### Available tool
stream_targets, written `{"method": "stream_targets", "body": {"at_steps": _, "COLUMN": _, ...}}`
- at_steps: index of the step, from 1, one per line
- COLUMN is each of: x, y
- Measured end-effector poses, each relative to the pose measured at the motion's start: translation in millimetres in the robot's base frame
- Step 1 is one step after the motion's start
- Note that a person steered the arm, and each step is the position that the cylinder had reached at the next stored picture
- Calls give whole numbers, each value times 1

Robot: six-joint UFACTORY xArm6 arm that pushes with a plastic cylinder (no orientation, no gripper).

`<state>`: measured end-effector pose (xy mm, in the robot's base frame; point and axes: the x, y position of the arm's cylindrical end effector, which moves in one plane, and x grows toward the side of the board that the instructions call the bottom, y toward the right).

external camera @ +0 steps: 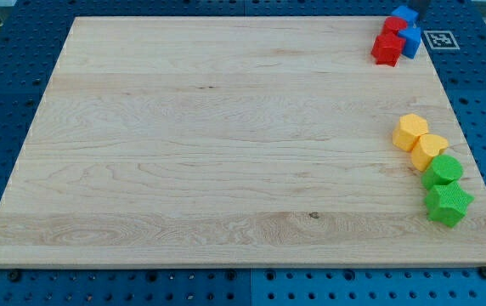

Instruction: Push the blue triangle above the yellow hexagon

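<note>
The tip is not visible (no jaws exist, so their state cannot be told). Blue triangle [411, 41], top right beside red blocks [387, 47], well above yellow hexagon [410, 132]. Probably light, rigid, sliding readily; best pushed on a flat side.

Wooden board [226, 144], perhaps eight blocks

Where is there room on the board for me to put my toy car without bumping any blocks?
Nearly the whole board is bare: everything left of the blocks, to the left edge. There is also a bare gap on the right edge between the red blocks above and the yellow blocks below. Crowded: the top right corner with blue blocks, and the right edge with green blocks. My tip is not visible.
</note>
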<state>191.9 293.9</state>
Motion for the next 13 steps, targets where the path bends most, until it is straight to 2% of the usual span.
{"method": "stream_targets", "body": {"at_steps": 1, "x": 0, "y": -10}}
{"method": "stream_targets", "body": {"at_steps": 6, "x": 97, "y": -24}}
{"method": "stream_targets", "body": {"at_steps": 9, "x": 196, "y": -24}}
{"method": "stream_targets", "body": {"at_steps": 10, "x": 197, "y": -8}}
{"method": "stream_targets", "body": {"at_steps": 11, "x": 215, "y": 7}}
{"method": "stream_targets", "body": {"at_steps": 12, "x": 232, "y": 7}}
{"method": "stream_targets", "body": {"at_steps": 13, "x": 232, "y": 4}}
